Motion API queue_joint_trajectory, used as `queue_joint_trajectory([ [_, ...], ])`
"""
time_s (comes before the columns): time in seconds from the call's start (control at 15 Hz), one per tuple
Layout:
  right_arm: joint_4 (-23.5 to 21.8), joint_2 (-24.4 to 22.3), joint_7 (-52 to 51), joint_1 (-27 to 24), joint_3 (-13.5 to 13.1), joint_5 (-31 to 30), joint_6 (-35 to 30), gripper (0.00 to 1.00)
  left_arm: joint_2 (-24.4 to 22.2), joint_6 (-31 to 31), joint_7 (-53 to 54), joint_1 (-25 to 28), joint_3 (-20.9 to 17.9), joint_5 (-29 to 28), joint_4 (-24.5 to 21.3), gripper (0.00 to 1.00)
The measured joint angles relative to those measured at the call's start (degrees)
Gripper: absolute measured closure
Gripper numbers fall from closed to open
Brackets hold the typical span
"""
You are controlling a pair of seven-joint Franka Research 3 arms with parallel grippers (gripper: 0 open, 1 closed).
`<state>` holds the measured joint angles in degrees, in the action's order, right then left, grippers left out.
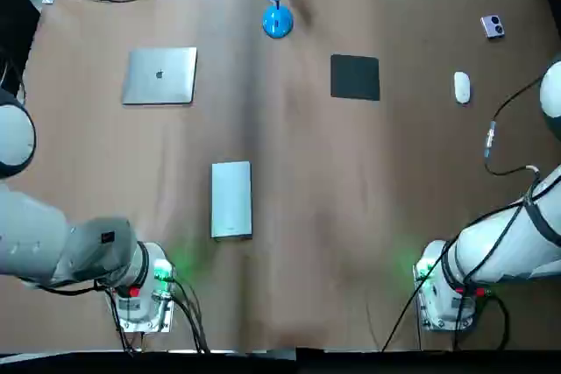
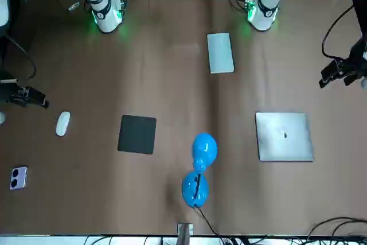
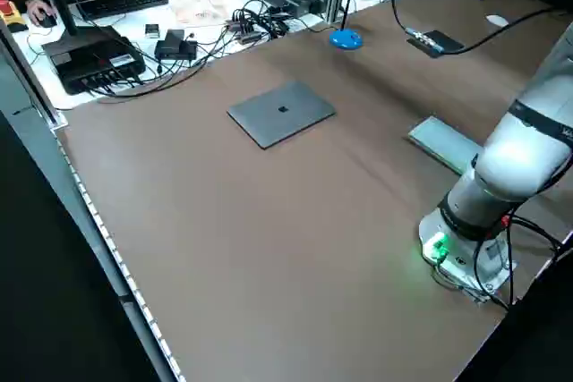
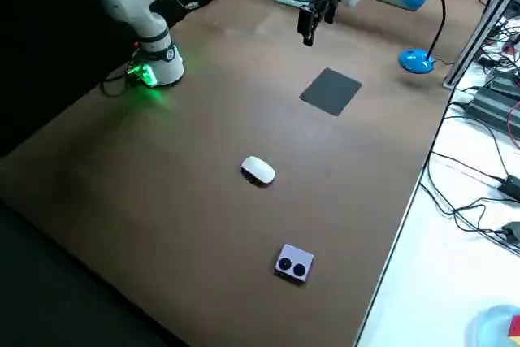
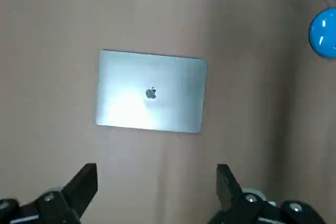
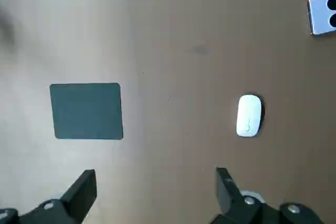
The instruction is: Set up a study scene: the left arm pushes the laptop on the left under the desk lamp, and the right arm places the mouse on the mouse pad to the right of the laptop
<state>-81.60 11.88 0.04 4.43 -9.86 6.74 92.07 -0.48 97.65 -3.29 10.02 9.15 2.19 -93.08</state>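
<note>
Spread fingers (image 5: 84,182) of the left gripper (image 5: 156,171) sit closest in the left wrist view, wide apart with nothing between them. Beyond them lies the laptop (image 5: 151,92), closed and flat on the table (image 1: 351,216). From overhead it is on the table's left half, well apart from the blue desk lamp (image 1: 278,22), whose base stands at the far edge near the middle. The push is not yet made: the gripper hangs above the table and touches nothing.

Towards the right edge the mouse (image 1: 462,87) rests on bare table, well apart from the dark mouse pad (image 1: 355,77). The pad lies near the lamp, on its right, with nothing on it. The right gripper (image 6: 155,174) is likewise raised, its fingers held wide and empty, with pad and mouse both ahead of it in its wrist view.

Further out, a grey flat slab (image 1: 231,200) lies nearer the arms' bases, and a small lilac device (image 1: 493,26) sits by the far right corner; neither seems part of the task.

Judged from this, both halves are left to do: sliding the laptop rightward under the lamp, and lifting the mouse onto the pad.
</note>
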Motion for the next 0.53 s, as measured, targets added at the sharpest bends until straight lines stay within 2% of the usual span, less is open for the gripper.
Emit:
queue_joint_trajectory([
  [0.53, 0.0, 0.0, -0.1, 0.2, 0.0, 0.0, -0.5, 0.0, -1.1, -0.1, -0.1, 0.0, 0.1, 0.0, 0.1, 0.0],
])
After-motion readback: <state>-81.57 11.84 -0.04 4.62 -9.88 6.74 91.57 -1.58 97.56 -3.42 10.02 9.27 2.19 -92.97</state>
